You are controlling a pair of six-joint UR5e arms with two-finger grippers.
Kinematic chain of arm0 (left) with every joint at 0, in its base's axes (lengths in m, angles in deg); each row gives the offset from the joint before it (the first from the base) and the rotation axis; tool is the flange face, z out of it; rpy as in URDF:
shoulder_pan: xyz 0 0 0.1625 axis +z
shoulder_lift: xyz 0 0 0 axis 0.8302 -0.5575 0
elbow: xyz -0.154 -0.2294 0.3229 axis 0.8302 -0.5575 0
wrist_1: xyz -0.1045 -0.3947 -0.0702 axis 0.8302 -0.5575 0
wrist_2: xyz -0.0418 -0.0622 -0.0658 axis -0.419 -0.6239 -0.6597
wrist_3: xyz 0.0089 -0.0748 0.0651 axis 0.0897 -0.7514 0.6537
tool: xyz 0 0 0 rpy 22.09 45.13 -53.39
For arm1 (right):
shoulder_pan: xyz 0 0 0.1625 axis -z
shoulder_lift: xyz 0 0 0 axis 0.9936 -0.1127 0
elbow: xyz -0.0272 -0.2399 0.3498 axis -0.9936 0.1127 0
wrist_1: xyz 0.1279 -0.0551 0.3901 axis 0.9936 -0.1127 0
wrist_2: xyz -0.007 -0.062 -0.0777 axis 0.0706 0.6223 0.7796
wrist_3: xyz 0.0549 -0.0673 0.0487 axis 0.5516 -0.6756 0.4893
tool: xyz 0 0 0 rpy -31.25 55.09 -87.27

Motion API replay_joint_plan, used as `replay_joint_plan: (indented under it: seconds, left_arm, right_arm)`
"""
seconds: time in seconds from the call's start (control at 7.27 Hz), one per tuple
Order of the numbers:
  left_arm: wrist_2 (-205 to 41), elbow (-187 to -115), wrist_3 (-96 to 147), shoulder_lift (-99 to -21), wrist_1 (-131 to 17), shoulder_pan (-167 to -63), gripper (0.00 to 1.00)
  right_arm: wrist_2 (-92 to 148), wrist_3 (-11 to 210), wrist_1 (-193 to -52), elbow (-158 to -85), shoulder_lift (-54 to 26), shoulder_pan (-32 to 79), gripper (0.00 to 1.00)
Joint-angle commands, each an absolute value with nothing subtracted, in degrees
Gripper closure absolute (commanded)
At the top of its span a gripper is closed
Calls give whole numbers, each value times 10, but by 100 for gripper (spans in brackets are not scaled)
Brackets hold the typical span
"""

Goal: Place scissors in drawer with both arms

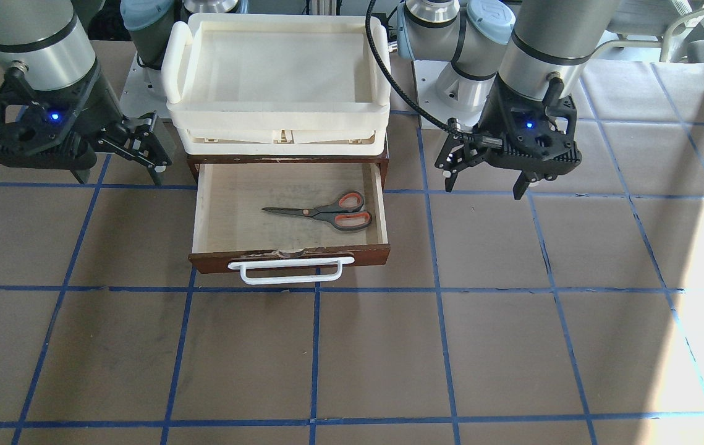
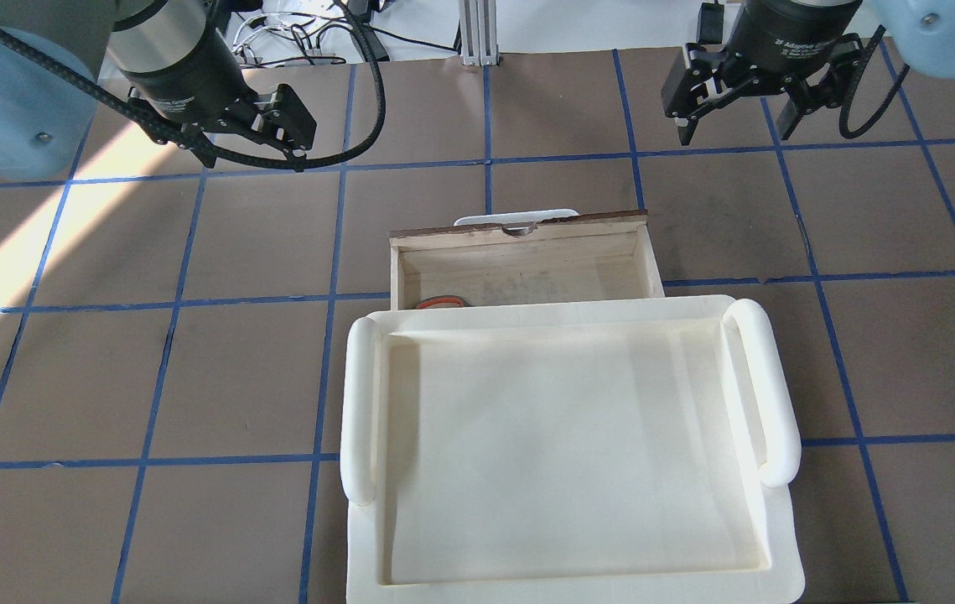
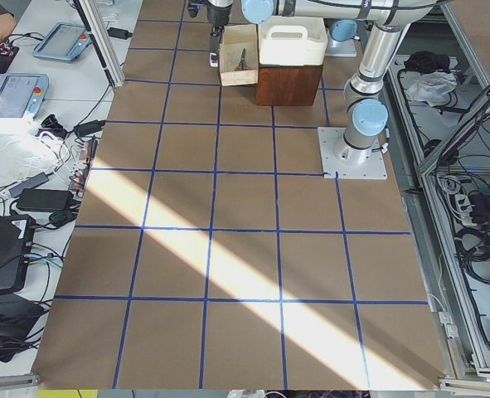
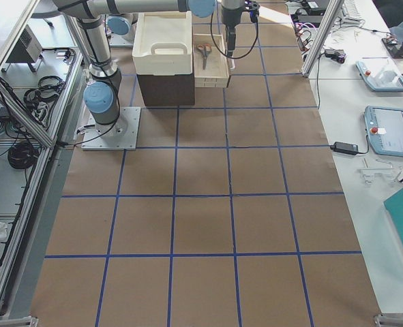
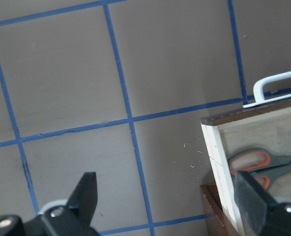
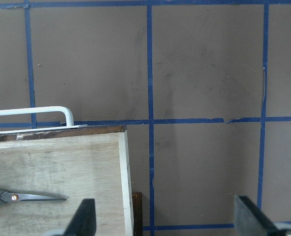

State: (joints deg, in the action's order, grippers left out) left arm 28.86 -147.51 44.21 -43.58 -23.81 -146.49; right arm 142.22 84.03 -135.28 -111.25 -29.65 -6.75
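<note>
The scissors (image 1: 327,211), with steel blades and orange-lined grey loops, lie flat inside the open drawer (image 1: 203,210), loops toward the robot's left. The drawer's white bar handle (image 1: 290,271) faces away from the robot. In the overhead view only an orange sliver of the scissors (image 2: 442,302) shows under the tray. My left gripper (image 1: 484,188) hovers open and empty beside the drawer; its wrist view shows the scissors' loops (image 5: 256,164). My right gripper (image 1: 123,174) hovers open and empty on the other side; its wrist view shows the blade tips (image 6: 32,197).
A cream-white plastic tray (image 1: 277,111) sits on top of the dark brown cabinet (image 1: 385,162) that houses the drawer, and hides the drawer's rear part from above (image 2: 364,403). Brown table with a blue tape grid all around.
</note>
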Motion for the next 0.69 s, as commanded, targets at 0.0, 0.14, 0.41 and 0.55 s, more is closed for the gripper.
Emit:
replay_joint_plan:
  seconds: [0.0, 0.14, 0.41, 0.55]
  left_arm:
    - [290, -1478, 440, -428, -245, -1432, 0]
    - [285, -1480, 439, -426, -248, -1423, 0]
    - [286, -1482, 438, -427, -248, -1418, 0]
    - [287, -1482, 438, -427, -248, -1416, 0]
  right_arm:
    - [1420, 839, -1360, -1113, -296, -70, 0]
    - [1414, 837, -1371, -1114, -296, -83, 0]
    - [1417, 834, -1376, -1115, -291, -101, 0]
    - [1415, 825, -1381, -1115, -291, -101, 0]
